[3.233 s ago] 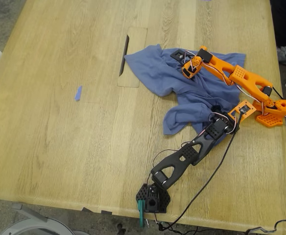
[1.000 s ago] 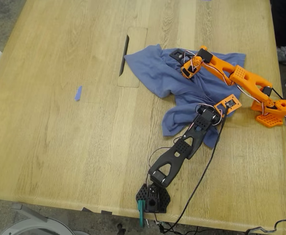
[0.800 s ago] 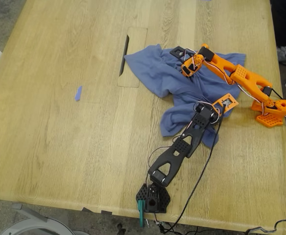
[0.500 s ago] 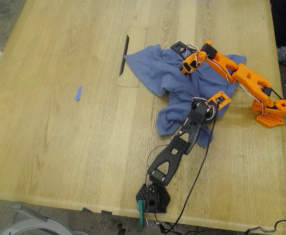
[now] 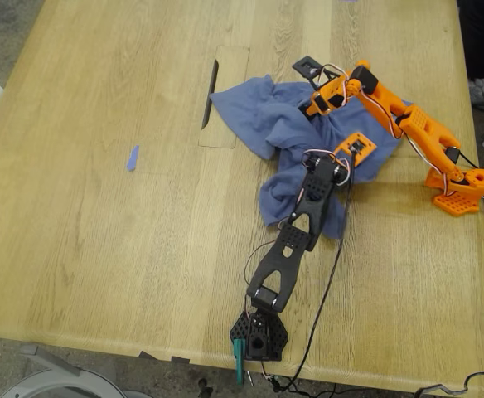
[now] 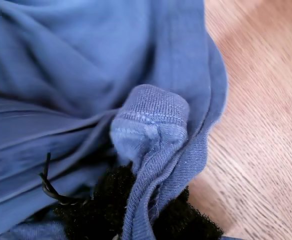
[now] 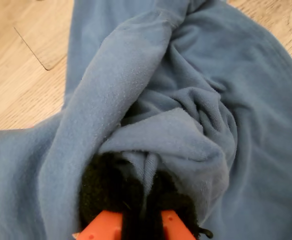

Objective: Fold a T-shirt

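Slate-blue T-shirt [image 5: 263,124] lies bunched on the table [image 5: 101,207] right of centre in the exterior view, pinched by my first gripper [image 6: 141,210] and second gripper [image 7: 136,200], needing spreading flat before folding.

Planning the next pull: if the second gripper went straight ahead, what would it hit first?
Probably more of the bunched T-shirt, which my second gripper is pinching; bare table lies beyond.
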